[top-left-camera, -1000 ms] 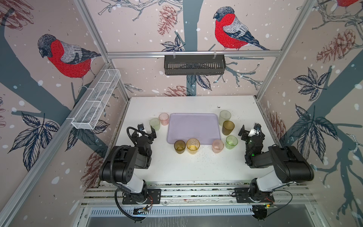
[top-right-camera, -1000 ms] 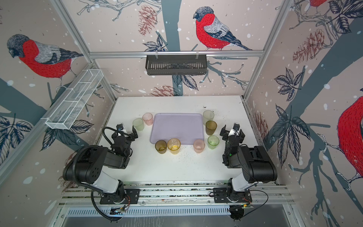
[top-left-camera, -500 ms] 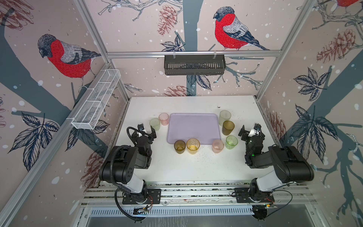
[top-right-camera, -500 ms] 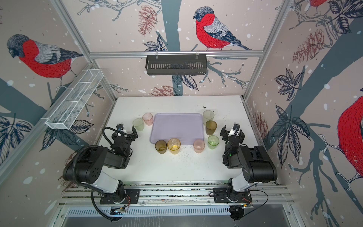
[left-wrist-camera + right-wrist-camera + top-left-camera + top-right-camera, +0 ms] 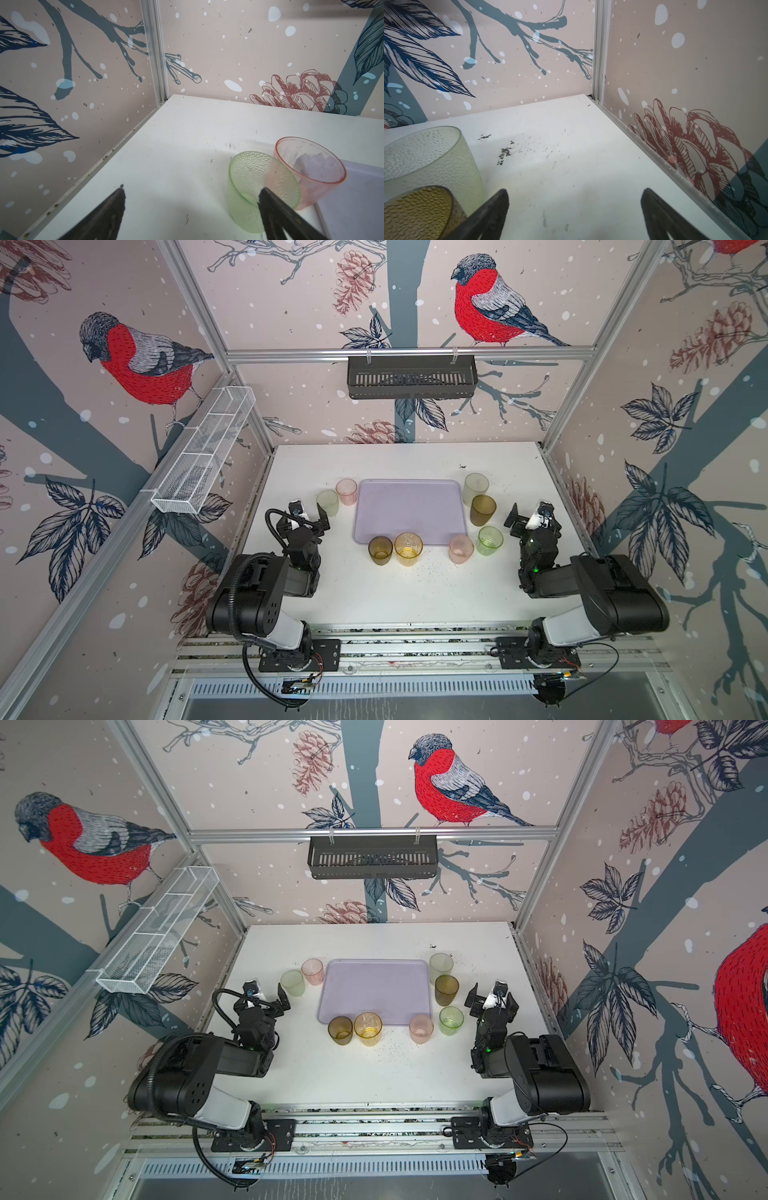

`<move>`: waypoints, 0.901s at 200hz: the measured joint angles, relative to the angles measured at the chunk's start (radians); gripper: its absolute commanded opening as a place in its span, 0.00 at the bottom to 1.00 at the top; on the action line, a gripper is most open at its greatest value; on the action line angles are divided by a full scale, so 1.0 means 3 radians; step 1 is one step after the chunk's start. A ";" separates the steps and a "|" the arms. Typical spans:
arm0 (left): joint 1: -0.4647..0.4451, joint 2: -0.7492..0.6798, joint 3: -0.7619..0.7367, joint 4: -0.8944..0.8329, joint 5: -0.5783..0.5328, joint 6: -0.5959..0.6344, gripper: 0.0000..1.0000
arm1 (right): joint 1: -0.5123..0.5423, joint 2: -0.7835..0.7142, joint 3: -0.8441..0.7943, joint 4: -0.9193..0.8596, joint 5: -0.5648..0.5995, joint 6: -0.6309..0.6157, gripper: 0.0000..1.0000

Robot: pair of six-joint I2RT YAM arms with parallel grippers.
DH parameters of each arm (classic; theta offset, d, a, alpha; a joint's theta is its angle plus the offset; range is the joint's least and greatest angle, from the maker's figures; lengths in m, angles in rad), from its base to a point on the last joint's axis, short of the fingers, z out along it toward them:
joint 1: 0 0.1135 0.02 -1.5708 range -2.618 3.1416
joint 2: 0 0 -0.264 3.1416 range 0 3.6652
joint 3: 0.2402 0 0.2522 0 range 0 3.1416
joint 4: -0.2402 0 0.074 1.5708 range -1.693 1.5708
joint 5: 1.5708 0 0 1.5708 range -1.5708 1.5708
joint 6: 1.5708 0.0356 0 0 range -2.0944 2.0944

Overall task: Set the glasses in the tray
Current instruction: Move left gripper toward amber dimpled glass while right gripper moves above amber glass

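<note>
Eight glasses ring the lilac tray (image 5: 409, 510) on the white worktop (image 5: 395, 593), none yet inside it. A pale green glass (image 5: 327, 502) and a pink glass (image 5: 346, 491) stand just ahead of the left gripper (image 5: 306, 515), whose jaws are spread wide and empty; in the left wrist view the pale green glass (image 5: 255, 187) sits partly behind one jaw tip rather than between the two, touching or nearly touching the pink glass (image 5: 309, 168) beyond it. Off the inner jaw of the right gripper (image 5: 530, 519), likewise spread wide and holding nothing, stand a brown glass (image 5: 483, 509), a taller frosted glass (image 5: 476, 488) and a bright green glass (image 5: 490, 540). Along the tray's near edge, between the two grippers and well away from both, are an amber glass (image 5: 380, 549), a yellow glass (image 5: 408, 548) and a second pink glass (image 5: 460, 548).

The step in hand appears to be the first pick. For a clean one, the left jaws would likely need to shift sideways toward the tray until they straddle the pale green glass, then close gently on its textured wall without nudging the pink neighbour over. Thin translucent plastic may flex or slip, so a lower grip seems safer.

A black slotted basket (image 5: 411, 377) and a white wire basket (image 5: 203, 456) hang on the walls, untouched.
</note>
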 measured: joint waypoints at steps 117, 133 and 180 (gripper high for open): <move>-0.0004 -0.1203 0.0599 -0.1816 -0.0132 -0.0245 0.99 | 0.0165 -0.1442 0.0104 -0.1055 -0.0024 -0.0020 1.00; -0.0004 -0.1381 0.0729 -0.2258 -0.0130 -0.0328 0.99 | 0.0221 -0.1640 0.0220 -0.1324 -0.0025 -0.0080 1.00; -0.0023 -0.1770 0.1038 -0.3457 0.0018 -0.0487 0.99 | 0.0336 -0.2079 0.0563 -0.2134 -0.0024 -0.0092 1.00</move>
